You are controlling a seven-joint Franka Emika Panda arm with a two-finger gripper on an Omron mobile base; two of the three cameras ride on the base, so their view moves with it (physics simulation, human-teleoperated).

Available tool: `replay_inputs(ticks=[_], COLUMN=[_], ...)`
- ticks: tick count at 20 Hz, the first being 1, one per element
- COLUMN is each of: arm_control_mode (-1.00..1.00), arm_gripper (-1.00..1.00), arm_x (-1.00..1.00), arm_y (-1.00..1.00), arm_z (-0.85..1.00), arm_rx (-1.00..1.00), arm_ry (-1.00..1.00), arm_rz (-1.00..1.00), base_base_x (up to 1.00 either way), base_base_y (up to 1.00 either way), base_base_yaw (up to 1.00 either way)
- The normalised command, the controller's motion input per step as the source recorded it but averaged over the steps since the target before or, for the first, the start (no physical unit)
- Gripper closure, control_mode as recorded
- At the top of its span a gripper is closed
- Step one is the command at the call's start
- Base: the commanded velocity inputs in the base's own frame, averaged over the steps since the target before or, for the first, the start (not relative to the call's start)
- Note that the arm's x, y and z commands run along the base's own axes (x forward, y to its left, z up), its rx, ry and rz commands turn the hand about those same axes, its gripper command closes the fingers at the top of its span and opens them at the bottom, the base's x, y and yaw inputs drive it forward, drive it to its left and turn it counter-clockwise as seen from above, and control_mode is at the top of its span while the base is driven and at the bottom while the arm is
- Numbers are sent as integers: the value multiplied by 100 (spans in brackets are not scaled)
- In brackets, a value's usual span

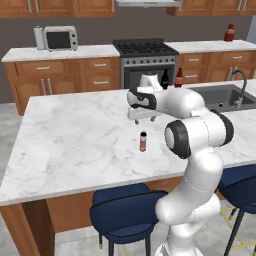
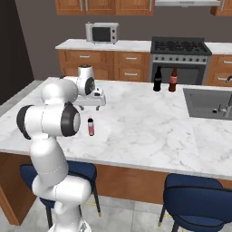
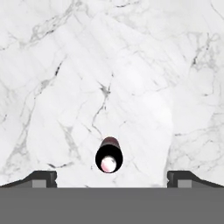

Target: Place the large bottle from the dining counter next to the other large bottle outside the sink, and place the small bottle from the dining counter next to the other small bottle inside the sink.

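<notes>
In the left base view the robot's own arm covers the lower half of the large bottle (image 1: 164, 79) and of the other large bottle (image 1: 178, 78); the sink (image 1: 218, 96) is partly cut by the arm too, but its inside can be made out. In the right base view the sink (image 2: 206, 105) runs off the frame at 3 o'clock and only a piece of the tap (image 2: 225, 107) shows.

Counted: two tall bottles, one black with a red band (image 2: 157, 79) and one red-brown (image 2: 172, 80), standing close together on the desk (image 2: 145, 127) just beside the sink's far corner. One small bottle (image 2: 91, 126), upright on the marble well apart from them. Two blue stools (image 2: 195, 204) show in each base view.

The tool (image 2: 93, 100) hangs over the desk, its jaws spread wide and holding nothing. In the hand view the small bottle (image 3: 108, 156) is seen from above, cap towards the camera, between the two fingertips (image 3: 41, 178) and slightly towards the 9 o'clock one, touching neither. In the left base view the small bottle (image 1: 143, 141) stands below the tool (image 1: 142, 114), at about its 6 o'clock.
</notes>
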Motion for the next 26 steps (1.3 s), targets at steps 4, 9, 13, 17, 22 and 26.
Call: replay_inputs(ticks=[4,9,13,17,22,26], arm_control_mode=[-100,-100,-100,-100,-100,-100], arm_gripper=[-100,-100,-100,-100,-100,-100], arm_x=[-14,-45,-3,4,9,3], arm_y=[3,0,0,0,0,0], arm_z=[0,-1,-1,-1,-9,-17], arm_rx=[0,0,0,0,0,0], arm_ry=[0,0,0,0,0,0], arm_rz=[0,0,0,0,0,0], base_base_x=[0,0,0,0,0,0], base_base_y=[0,0,0,0,0,0], base_base_yaw=[0,0,0,0,0,0])
